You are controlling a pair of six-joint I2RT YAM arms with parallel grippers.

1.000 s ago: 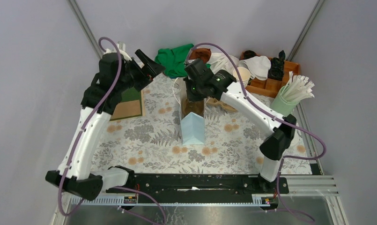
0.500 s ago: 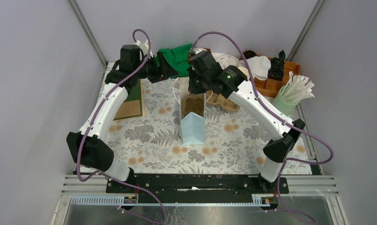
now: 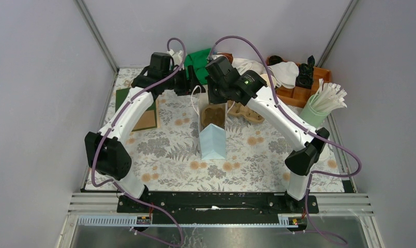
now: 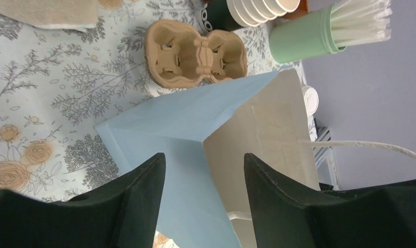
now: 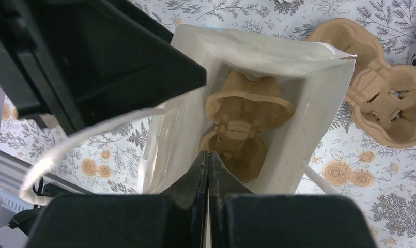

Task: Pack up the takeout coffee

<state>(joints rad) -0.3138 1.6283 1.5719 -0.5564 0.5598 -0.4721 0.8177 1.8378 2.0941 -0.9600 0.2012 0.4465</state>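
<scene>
A blue and white paper bag (image 3: 212,135) stands open mid-table with a brown pulp tray (image 5: 242,126) inside it. My right gripper (image 5: 208,153) is shut at the bag's far rim, a thin white edge pinched between its fingers. Just left of the bag's mouth, my left gripper (image 4: 204,155) is open, with the bag's blue corner fold (image 4: 185,129) showing between its fingers, untouched. In the right wrist view it (image 5: 97,57) looms over the bag's handle. The takeout coffee shows only as a white lid (image 4: 310,99) past the bag's far edge.
A second pulp tray (image 3: 245,112) lies right of the bag. Behind it stand stacked lidless cups (image 4: 260,8), a green holder of straws (image 3: 319,106) and a wooden organiser (image 3: 298,85). A green cloth (image 3: 198,58) lies at the back, and brown and green mats (image 3: 143,116) at the left.
My left arm has swung from the back left across to the bag's mouth, its jaws narrowing. The right gripper has stayed at the bag's rim and closed fully.
</scene>
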